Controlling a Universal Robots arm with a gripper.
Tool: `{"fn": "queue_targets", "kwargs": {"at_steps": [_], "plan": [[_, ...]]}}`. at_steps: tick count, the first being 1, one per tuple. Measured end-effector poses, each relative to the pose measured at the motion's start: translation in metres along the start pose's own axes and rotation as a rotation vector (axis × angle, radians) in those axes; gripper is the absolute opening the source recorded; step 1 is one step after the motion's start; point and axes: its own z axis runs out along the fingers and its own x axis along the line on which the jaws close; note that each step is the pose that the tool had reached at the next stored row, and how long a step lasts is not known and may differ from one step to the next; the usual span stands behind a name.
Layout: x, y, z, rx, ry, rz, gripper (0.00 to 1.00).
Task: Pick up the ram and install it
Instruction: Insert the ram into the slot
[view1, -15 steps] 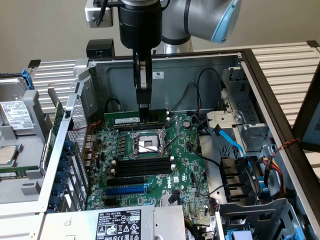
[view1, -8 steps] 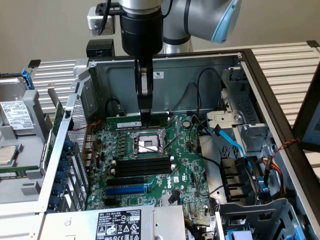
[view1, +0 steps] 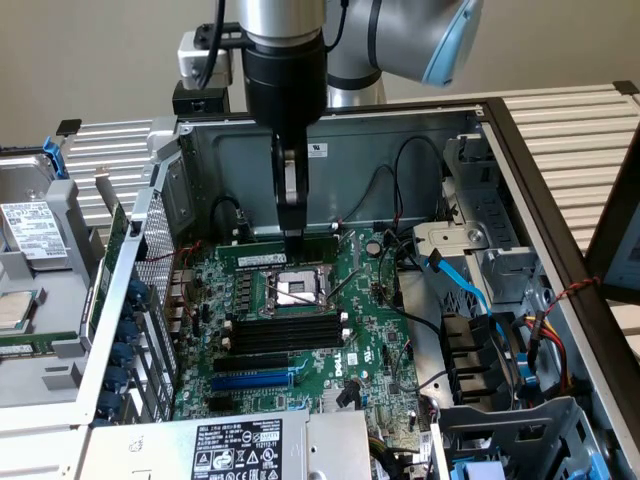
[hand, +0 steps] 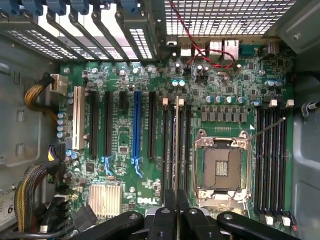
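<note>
ram (view1: 318, 239) (hand: 176, 150): long, thin green board
pose: upright on its long edge, lying level
state: clamped mid-length between the jaws
place: in line over the black slots beside the CPU socket, on the socket's near side in the exterior view

arm (view1: 283, 22): silver round tube | joint cap (view1: 452, 45): light blue | wrist housing (view1: 285, 85): black cylinder | cable (view1: 215, 45): thin, black, beside the tube | gripper (view1: 293, 232): black, narrow | links (hand: 117, 223): black bars with round screws (hand: 133, 216)
</note>
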Motion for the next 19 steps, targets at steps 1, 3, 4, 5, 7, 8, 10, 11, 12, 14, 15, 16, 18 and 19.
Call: {"fn": "queue_targets", "kwargs": {"at_steps": [1, 3, 4, 5, 7, 8, 10, 11, 12, 14, 15, 16, 18, 19], "plan": [[0.000, 0.0000, 0.0016, -0.0002, 0.0007, 0.001, 0.13], [0.000, -0.0001, 0.0047, -0.0003, 0.0019, 0.004, 0.13], [0.000, -0.0001, 0.0060, -0.0003, 0.0029, 0.005, 0.13], [0.000, -0.0002, 0.0074, -0.0002, 0.0040, 0.005, 0.13], [0.000, -0.0002, 0.0101, -0.0002, 0.0061, 0.005, 0.13], [0.001, -0.0003, 0.0115, -0.0002, 0.0071, 0.005, 0.13], [0.002, -0.0004, 0.0139, -0.0002, 0.0081, 0.006, 0.13], [0.002, -0.0006, 0.0155, 0.0003, 0.0079, 0.006, 0.13], [0.002, -0.0007, 0.0173, 0.0009, 0.0079, 0.007, 0.13], [0.002, -0.0013, 0.0209, 0.0014, 0.0079, 0.009, 0.13], [0.002, -0.0013, 0.0228, 0.0016, 0.0079, 0.009, 0.13], [0.002, -0.0015, 0.0246, 0.0018, 0.0079, 0.009, 0.13], [0.004, -0.0019, 0.0279, 0.0018, 0.0079, 0.009, 0.13], [0.004, -0.0022, 0.0296, 0.0017, 0.0079, 0.010, 0.13]]}}
